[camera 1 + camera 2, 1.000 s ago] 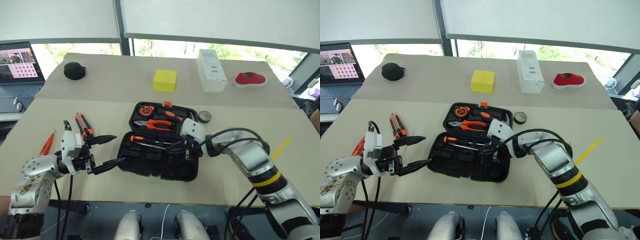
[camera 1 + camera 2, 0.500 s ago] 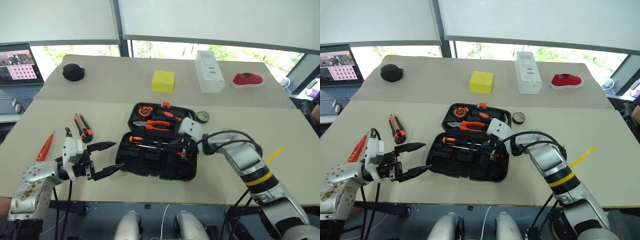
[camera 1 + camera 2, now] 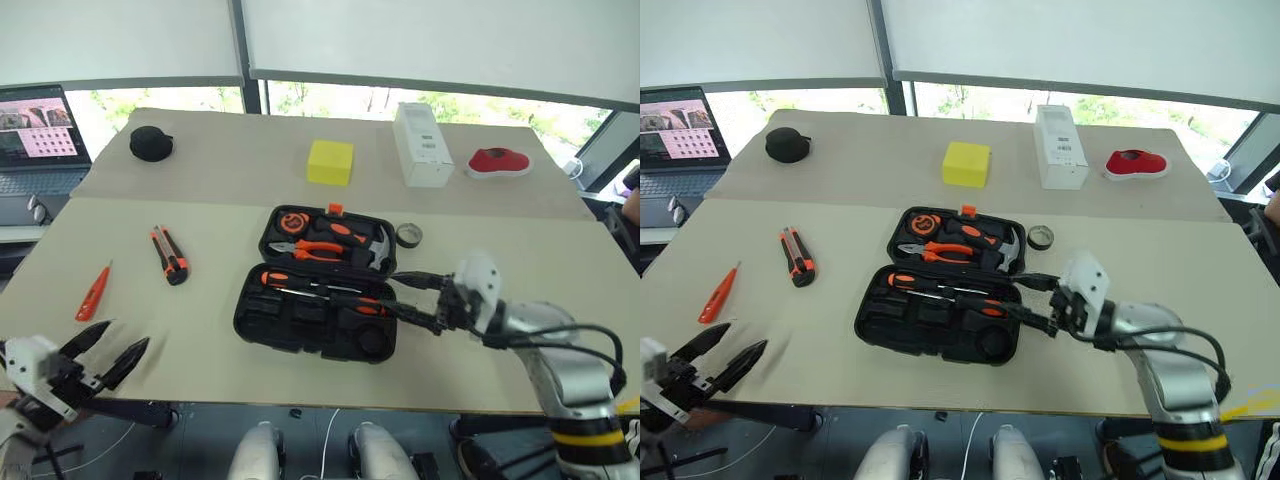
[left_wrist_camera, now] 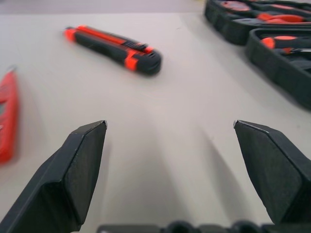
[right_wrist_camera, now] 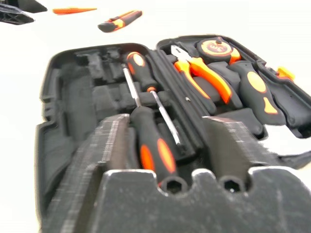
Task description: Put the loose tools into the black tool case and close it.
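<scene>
Left arm pulled back from black tool case point(image 3: 318, 310); left gripper point(image 3: 105, 352), fingers spread, nearer utility knife point(image 3: 169, 254) at 1 o'clock, long axis 11-to-5; right gripper point(image 3: 410, 295) spread, empty.

beige table point(image 3: 560, 250), bright windows point(image 3: 330, 98) — white blinds point(image 3: 430, 40)

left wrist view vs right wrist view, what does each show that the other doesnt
Left wrist view alone: the open left gripper up close, its jaws wide apart over bare beige table.

Right wrist view alone: a clear view of two black-and-orange-handled screwdrivers seated in their recesses, orange-handled pliers, a round tape measure, a hammer.

Both: the orange-and-black utility knife, the slim all-orange tester screwdriver, both loose on the table, and the open black plastic tool case.
</scene>
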`<control>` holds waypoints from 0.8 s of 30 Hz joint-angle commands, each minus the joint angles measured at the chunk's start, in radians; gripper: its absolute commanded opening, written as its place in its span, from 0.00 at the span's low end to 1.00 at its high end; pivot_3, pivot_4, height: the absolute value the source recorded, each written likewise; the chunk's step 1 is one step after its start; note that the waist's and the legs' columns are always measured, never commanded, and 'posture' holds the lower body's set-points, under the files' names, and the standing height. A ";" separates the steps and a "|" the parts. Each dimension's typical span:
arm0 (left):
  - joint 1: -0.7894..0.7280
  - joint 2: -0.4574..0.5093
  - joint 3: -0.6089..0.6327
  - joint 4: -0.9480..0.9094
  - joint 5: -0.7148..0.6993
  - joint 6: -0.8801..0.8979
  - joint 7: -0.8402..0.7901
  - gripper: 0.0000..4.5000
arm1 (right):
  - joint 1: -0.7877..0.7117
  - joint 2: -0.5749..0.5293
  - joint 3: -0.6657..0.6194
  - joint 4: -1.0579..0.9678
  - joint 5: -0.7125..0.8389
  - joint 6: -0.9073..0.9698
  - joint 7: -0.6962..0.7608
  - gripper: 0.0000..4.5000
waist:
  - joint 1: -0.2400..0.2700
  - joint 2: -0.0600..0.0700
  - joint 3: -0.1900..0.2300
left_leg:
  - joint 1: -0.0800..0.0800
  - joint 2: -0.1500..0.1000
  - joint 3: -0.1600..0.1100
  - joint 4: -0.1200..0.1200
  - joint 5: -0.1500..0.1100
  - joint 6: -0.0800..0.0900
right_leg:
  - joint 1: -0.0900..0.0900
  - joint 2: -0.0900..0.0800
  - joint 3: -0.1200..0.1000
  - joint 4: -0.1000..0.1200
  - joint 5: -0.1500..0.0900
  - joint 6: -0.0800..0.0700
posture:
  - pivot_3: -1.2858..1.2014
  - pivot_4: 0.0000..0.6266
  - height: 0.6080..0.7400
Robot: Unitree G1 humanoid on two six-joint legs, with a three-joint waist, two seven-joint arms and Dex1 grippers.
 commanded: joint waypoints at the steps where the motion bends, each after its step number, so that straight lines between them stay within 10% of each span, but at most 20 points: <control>1: 0.054 -0.052 0.129 0.014 -0.046 0.028 0.152 1.00 | 0.128 0.014 -0.096 0.010 0.043 -0.182 0.054 0.99 | -0.001 0.000 0.000 | 0.003 0.000 0.000 -0.001 0.000 0.000 | 0.003 0.000 0.000 -0.001 0.000 0.000 | 0.52 0.24 1.00; 13: -0.108 0.189 0.104 -0.008 -0.128 0.386 0.304 1.00 | 0.070 0.053 -0.019 -0.161 0.185 -0.129 0.006 0.99 | 0.002 -0.006 0.003 | 0.013 0.002 -0.001 -0.001 -0.004 -0.008 | 0.005 0.000 0.000 0.001 -0.006 -0.008 | 0.52 0.24 1.00; 24: -0.505 0.390 -0.235 0.210 0.040 0.768 0.428 1.00 | -0.096 0.041 0.070 -0.191 0.207 -0.052 -0.040 0.99 | -0.001 -0.007 0.004 | 0.011 -0.001 0.000 -0.008 0.000 -0.002 | 0.004 0.000 0.000 0.002 -0.002 -0.003 | 0.52 0.24 1.00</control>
